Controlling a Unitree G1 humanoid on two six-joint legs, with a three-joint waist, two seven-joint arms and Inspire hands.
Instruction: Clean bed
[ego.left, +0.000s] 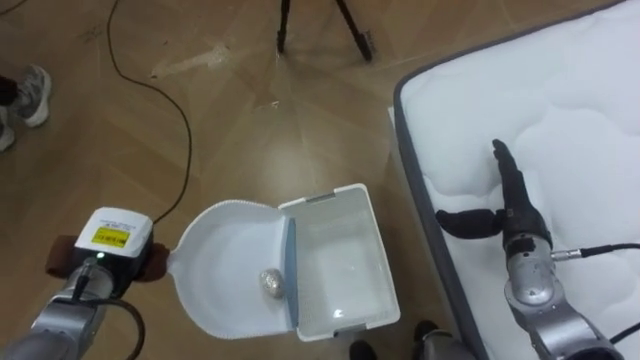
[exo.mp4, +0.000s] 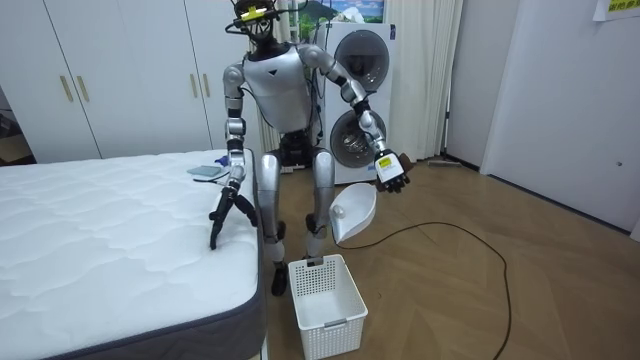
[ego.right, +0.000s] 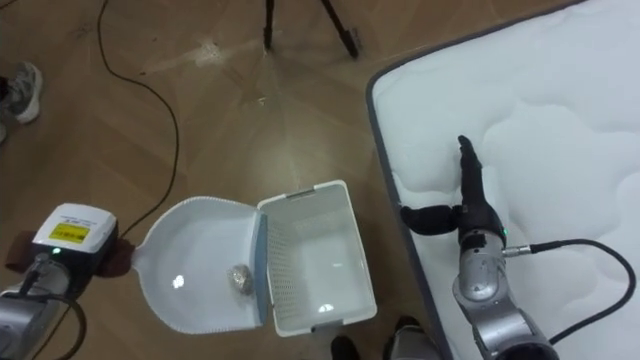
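stance: robot stands upright at the side of the bed (exo.mp4: 100, 235), with a stacked washer and dryer (exo.mp4: 358, 90) behind it.
bed: white quilted mattress with a grey border along its side.
right hand (ego.left: 512, 205): laid on the mattress near its edge, fingers straight and together, thumb spread to the side, gripping nothing. in the room view the fingertips point down onto the quilting.
left hand (ego.left: 100, 255): out over the wooden floor on the side away from the bed, fingers curled round the handle of a white dustpan (ego.left: 225, 250).
dustpan: held clear of the floor and higher than the basket in the room view. from above, its wide mouth overlaps the basket's rim on the side away from the bed.
debris: one small crumpled silvery ball (ego.left: 271, 283) lies inside the dustpan, close to its mouth and just beside the basket rim.
basket (ego.left: 345, 265): white perforated plastic, standing on the floor just beside the bed's side.
on bed: a small folded grey-blue item (exo.mp4: 208, 171) lies on the mattress behind the robot's right arm, apart from the right hand.
surroundings: tripod legs (ego.left: 320, 25) on the floor beyond the basket, a person's shoe (ego.left: 32, 92) at the left edge, white wardrobe doors (exo.mp4: 110, 75) behind the bed.
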